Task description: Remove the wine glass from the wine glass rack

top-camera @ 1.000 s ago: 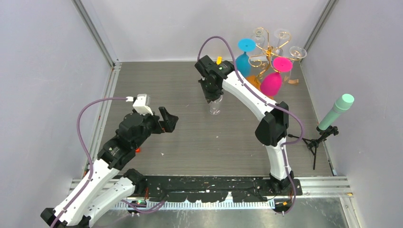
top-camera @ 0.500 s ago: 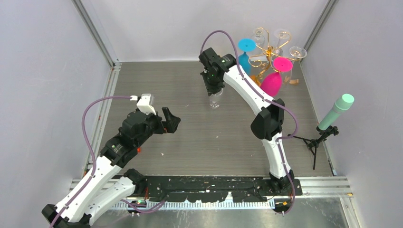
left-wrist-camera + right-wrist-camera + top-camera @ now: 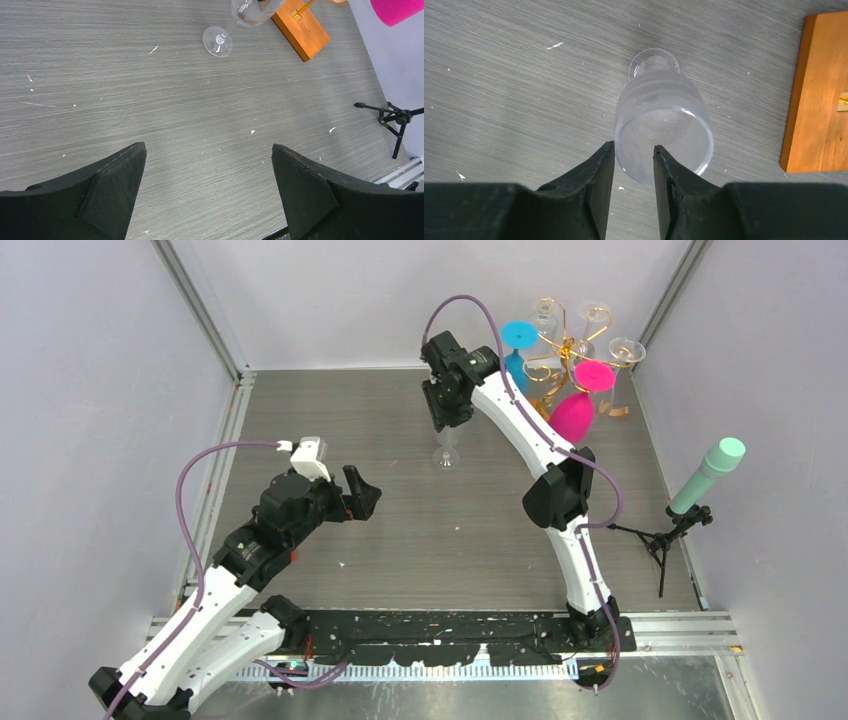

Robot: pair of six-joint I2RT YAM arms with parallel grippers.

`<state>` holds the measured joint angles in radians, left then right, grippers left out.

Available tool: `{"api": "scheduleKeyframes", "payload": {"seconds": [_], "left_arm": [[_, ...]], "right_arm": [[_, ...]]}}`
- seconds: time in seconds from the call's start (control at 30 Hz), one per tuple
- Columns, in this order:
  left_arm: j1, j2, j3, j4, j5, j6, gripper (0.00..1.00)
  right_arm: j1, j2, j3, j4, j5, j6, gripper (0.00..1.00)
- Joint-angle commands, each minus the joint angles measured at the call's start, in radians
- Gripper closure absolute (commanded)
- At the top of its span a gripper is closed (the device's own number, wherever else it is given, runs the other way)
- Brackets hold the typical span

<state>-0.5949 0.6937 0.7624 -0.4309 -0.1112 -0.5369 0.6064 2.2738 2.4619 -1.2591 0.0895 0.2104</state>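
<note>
A clear wine glass [image 3: 447,448] stands upright on the grey table, left of the rack. It also shows in the right wrist view [image 3: 664,125] and the left wrist view [image 3: 218,40]. My right gripper [image 3: 446,420] [image 3: 633,148] is right above it. Its jaws are a narrow gap apart and straddle the near rim of the bowl, one finger outside and one over the mouth, with table showing between them. The gold wire wine glass rack [image 3: 562,345] on its orange wooden base [image 3: 819,95] holds pink, blue and clear glasses. My left gripper [image 3: 360,495] [image 3: 207,150] is wide open and empty.
A pink glass [image 3: 573,412] hangs on the rack's near side and a blue glass on its left side. A green cylinder on a small black tripod [image 3: 700,480] stands at the right wall. White walls close the table on three sides.
My right gripper has moved away from the arm bases towards the back, and the clear glass under it has shifted the same way. My left arm has barely moved.
</note>
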Motion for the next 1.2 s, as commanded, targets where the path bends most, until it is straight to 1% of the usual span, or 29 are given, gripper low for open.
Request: {"api": "scheduleKeyframes", "payload": {"seconds": [0.0,0.17,0.27,0.33,0.47,0.57,0.77,0.87,0.9,0.93,1.0,1.07,1.17], "left_arm": [[-0.002,-0.001,0.012,0.033,0.002,0.020,0.00],[-0.002,-0.003,0.016,0.026,-0.007,0.024,0.00],[-0.001,0.005,0.030,0.018,-0.028,0.032,0.00],[0.000,0.021,0.052,-0.003,-0.032,0.038,0.00],[0.000,0.056,0.089,-0.011,-0.028,0.045,0.00],[0.001,0.077,0.109,0.008,-0.006,0.044,0.00],[0.002,0.099,0.146,0.047,0.044,0.039,0.00],[0.001,0.130,0.186,0.084,0.092,0.028,0.00],[0.001,0.146,0.202,0.097,0.105,0.022,0.00],[0.001,0.166,0.219,0.111,0.149,0.016,0.00],[0.002,0.205,0.253,0.142,0.207,0.001,0.00],[0.001,0.242,0.275,0.171,0.247,-0.015,0.00],[0.002,0.285,0.301,0.193,0.284,-0.041,0.00]], "right_arm": [[-0.002,-0.003,0.079,-0.002,0.025,-0.029,0.59],[-0.003,-0.011,0.129,0.000,0.028,-0.032,0.54],[-0.004,-0.050,0.123,0.032,0.025,-0.034,0.46],[-0.004,-0.089,0.099,0.063,0.019,-0.031,0.42],[-0.004,-0.169,0.090,0.080,0.021,-0.007,0.42],[-0.004,-0.264,0.058,0.092,0.037,0.014,0.41],[-0.007,-0.471,-0.082,0.156,0.124,0.055,0.39],[-0.015,-0.535,-0.122,0.165,0.191,0.107,0.39],[-0.027,-0.559,-0.132,0.166,0.207,0.130,0.39],[-0.036,-0.568,-0.135,0.168,0.225,0.141,0.39],[-0.092,-0.587,-0.143,0.178,0.232,0.173,0.38],[-0.143,-0.586,-0.144,0.191,0.221,0.202,0.38],[-0.209,-0.572,-0.149,0.214,0.159,0.243,0.36]]}}
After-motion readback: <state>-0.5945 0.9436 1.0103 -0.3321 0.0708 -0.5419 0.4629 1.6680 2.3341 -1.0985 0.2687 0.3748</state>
